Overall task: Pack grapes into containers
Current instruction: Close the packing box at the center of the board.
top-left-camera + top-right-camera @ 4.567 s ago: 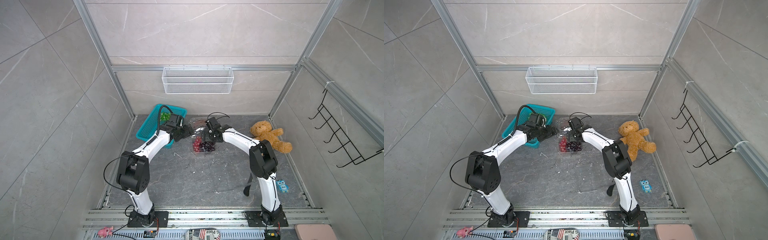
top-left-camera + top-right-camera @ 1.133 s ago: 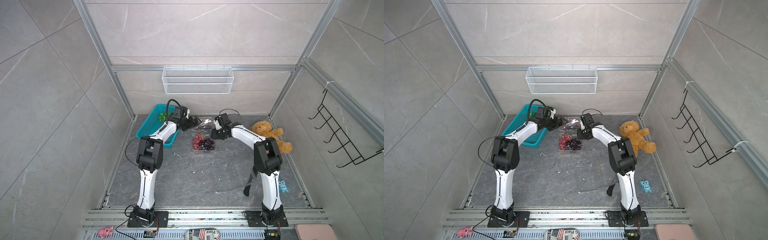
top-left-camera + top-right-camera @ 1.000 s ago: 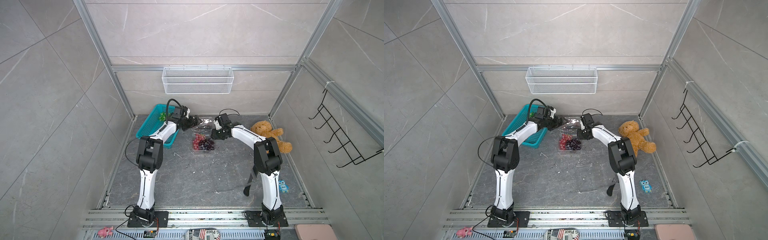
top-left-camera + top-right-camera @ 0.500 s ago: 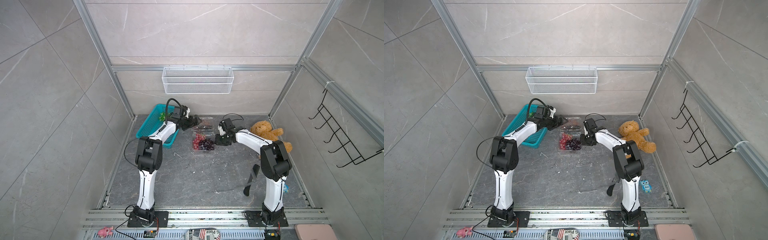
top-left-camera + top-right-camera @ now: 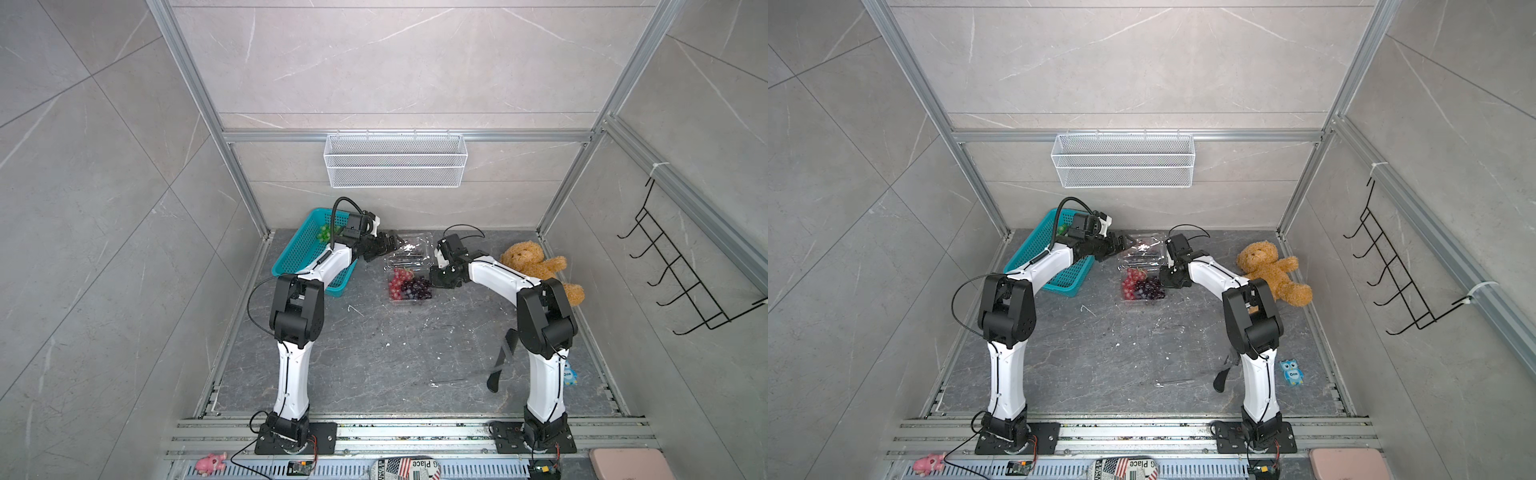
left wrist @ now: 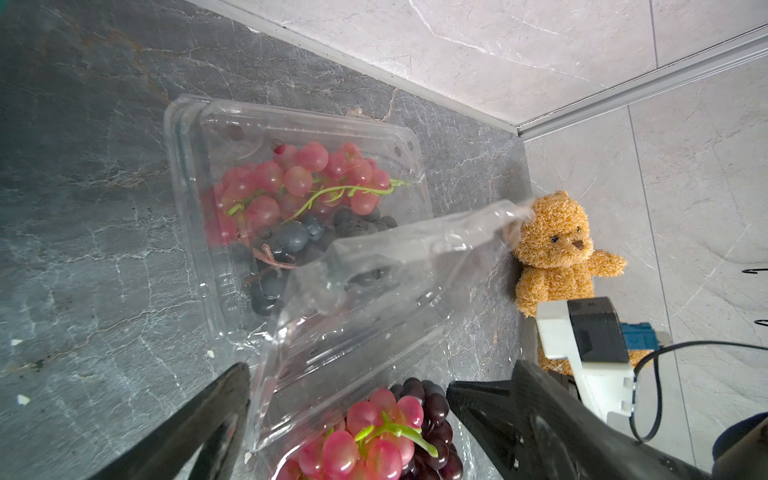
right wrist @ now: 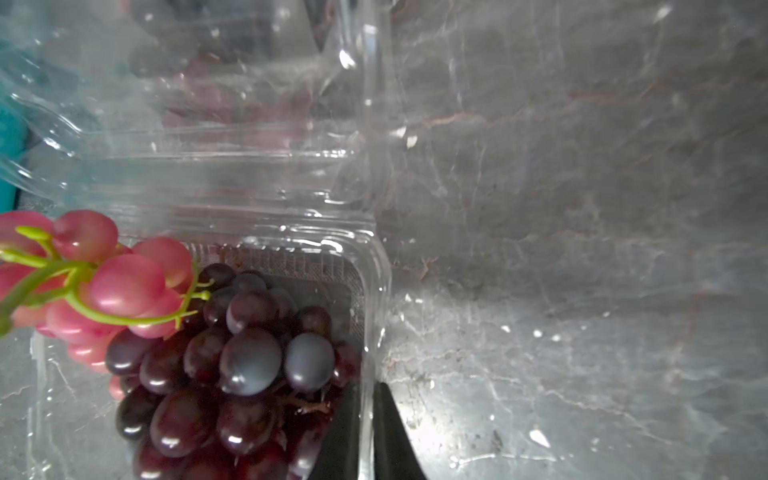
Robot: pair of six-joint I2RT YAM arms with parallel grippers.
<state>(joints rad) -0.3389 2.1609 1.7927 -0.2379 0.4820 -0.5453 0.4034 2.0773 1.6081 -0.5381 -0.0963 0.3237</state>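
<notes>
"Plastic, clear and thin-walled: open clamshell container (image 5: 410, 305) just below mid-frame in a top view, filled with a translucent red grape bunch (image 7: 104, 286) and a dark purple bunch (image 7: 232, 365). Held anywhere?"

"Pinched at the side wall by the right gripper (image 7: 365, 386), clenched, one finger inside beside the dark berries, one outside. Probably light, flimsy, slick; likely to buckle if squeezed mid-wall."

"Where to hold, then?"

"Better at the stiffer rim. For closing, at the free edge of the half-raised hinged lid (image 6: 395, 270), straddled by the left gripper (image 6: 347, 379), spread wide; touching or not, cannot tell."

"And beyond?"

"Second clear clamshell box (image 6: 195, 124), seemingly shut over red and dark bunches. Furthest, left of mid-frame: teal perforated plastic basket (image 5: 297, 249) with green grapes (image 5: 323, 233) left to pack. Soft-looking berries; best lifted by the stem."
</notes>
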